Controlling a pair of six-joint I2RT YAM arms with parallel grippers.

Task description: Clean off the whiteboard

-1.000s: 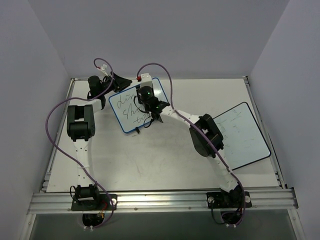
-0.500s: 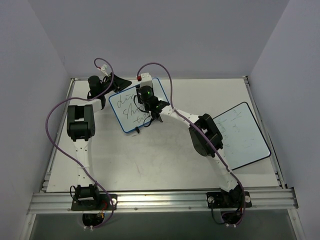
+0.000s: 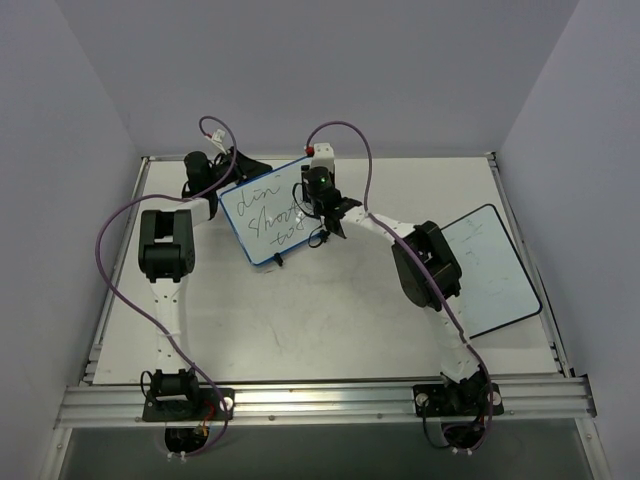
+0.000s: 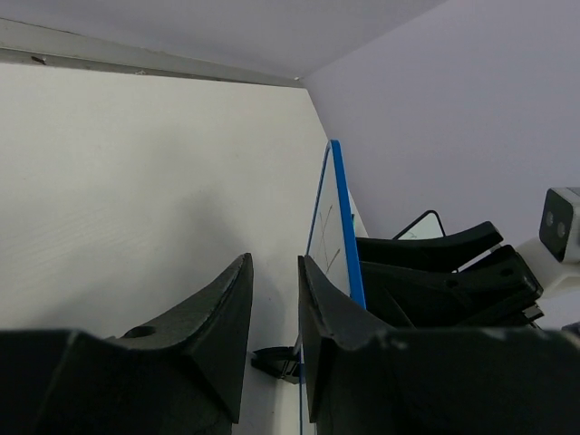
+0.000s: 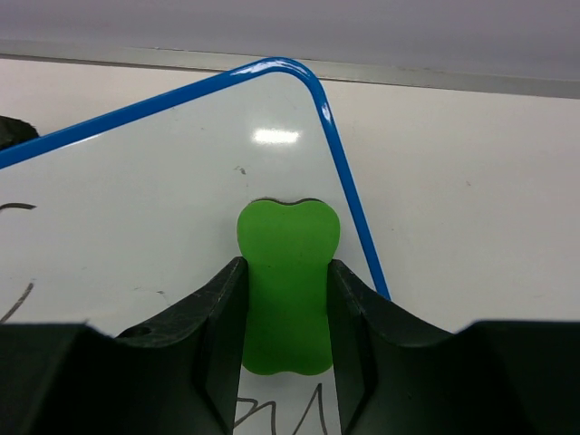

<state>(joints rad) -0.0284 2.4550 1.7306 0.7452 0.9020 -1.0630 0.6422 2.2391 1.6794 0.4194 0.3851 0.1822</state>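
The whiteboard (image 3: 262, 215), blue-framed with black handwriting, sits tilted at the back of the table. My right gripper (image 3: 322, 200) (image 5: 287, 267) is shut on a green eraser (image 5: 287, 245), which is pressed flat on the whiteboard (image 5: 154, 199) near its rounded upper right corner, just above some writing. My left gripper (image 3: 235, 170) (image 4: 275, 263) is behind the board's upper left edge. Its jaws stand a narrow gap apart, with table showing between the tips. In the left wrist view the whiteboard (image 4: 337, 208) is edge-on, just right of the right finger. One black foot (image 4: 276, 361) shows low in the gap.
A second white board with a black frame (image 3: 490, 270) lies flat at the right side of the table. Purple cables (image 3: 340, 135) loop above both wrists. A raised rail (image 3: 320, 157) runs along the table's back, with walls close on three sides.
My right gripper has slid the eraser right, from the board's middle to its upper right corner, uncovering the writing. The left jaws have narrowed and the board has turned slightly.
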